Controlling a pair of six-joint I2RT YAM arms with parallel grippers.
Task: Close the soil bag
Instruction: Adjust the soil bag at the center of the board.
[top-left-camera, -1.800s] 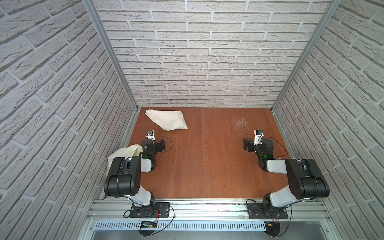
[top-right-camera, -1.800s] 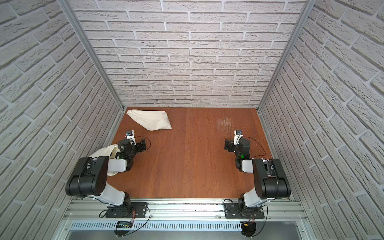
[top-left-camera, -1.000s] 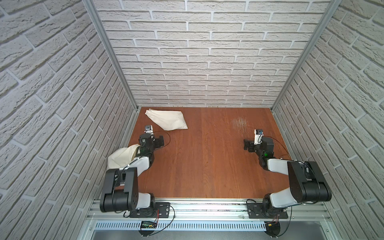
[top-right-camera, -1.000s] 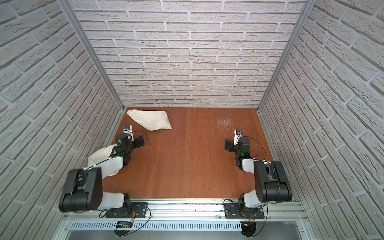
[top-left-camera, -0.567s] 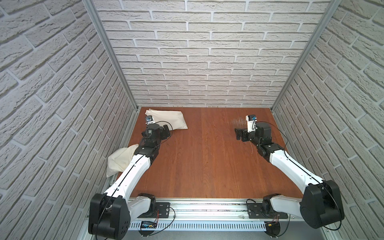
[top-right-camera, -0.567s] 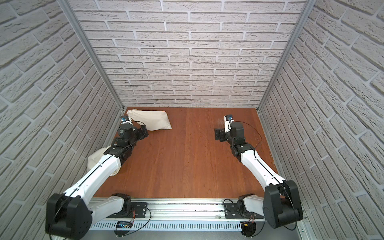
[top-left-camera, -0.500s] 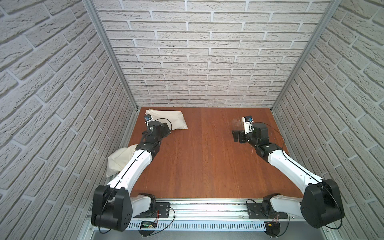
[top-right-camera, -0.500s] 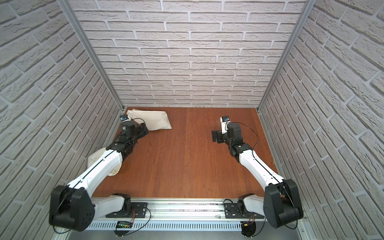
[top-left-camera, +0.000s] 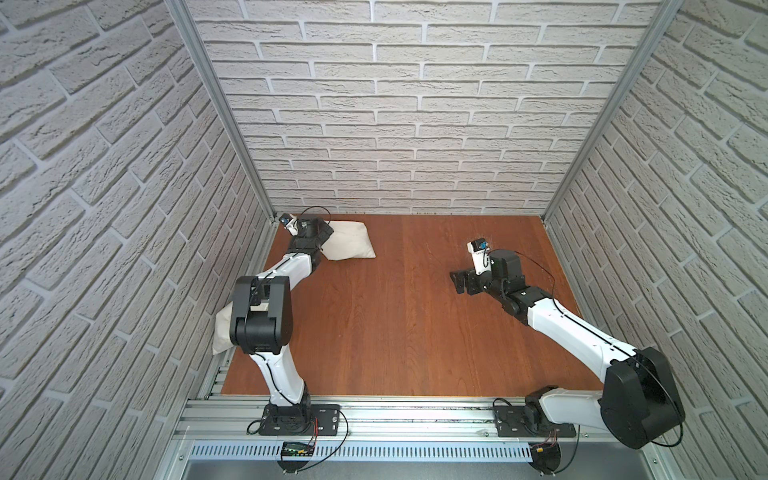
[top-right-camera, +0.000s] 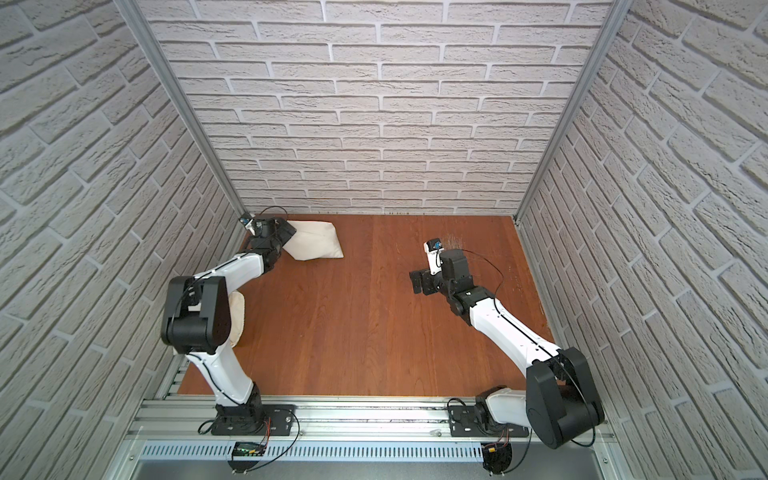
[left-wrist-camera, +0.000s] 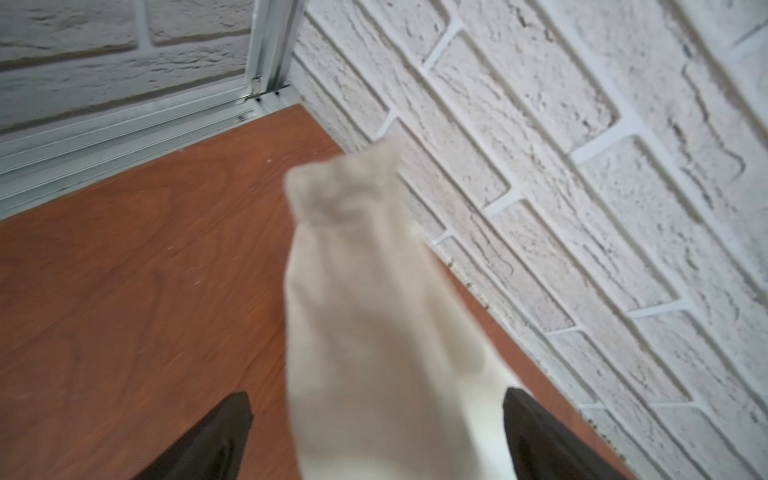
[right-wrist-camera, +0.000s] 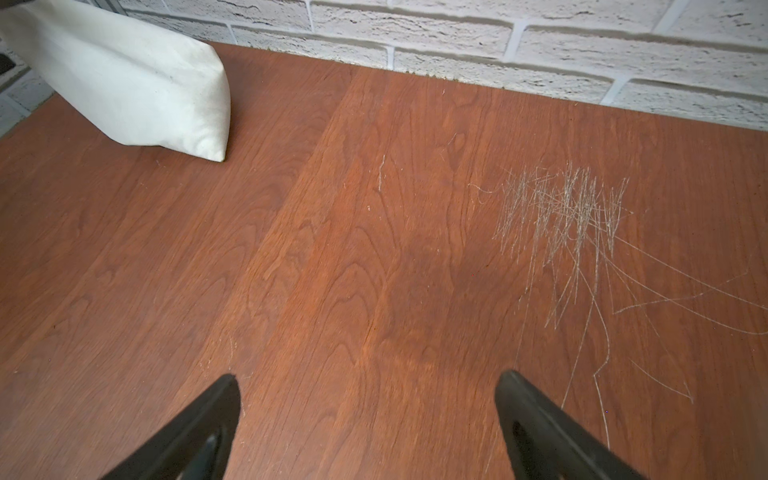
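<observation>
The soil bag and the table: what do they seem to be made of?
Soil bag: probably woven cotton or canvas, matte cream, with soft creases. Table: wood or wood-look laminate, reddish-brown, low sheen, showing grain and pale scratches.

Left arm (top-left-camera: 291, 264) and right arm (top-left-camera: 573, 328): white links, chunky black joints, thin black cables (top-left-camera: 316, 209); right pincer (right-wrist-camera: 368, 374) black, tapered

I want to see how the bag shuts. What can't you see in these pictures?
- Soil bag: its corner end and any cords sit under the left wrist in both top views, blurred in the left wrist view.
- Other sack: mostly behind the left elbow in both top views.
- Left fingers: cut off by the wrist picture's edge.
</observation>
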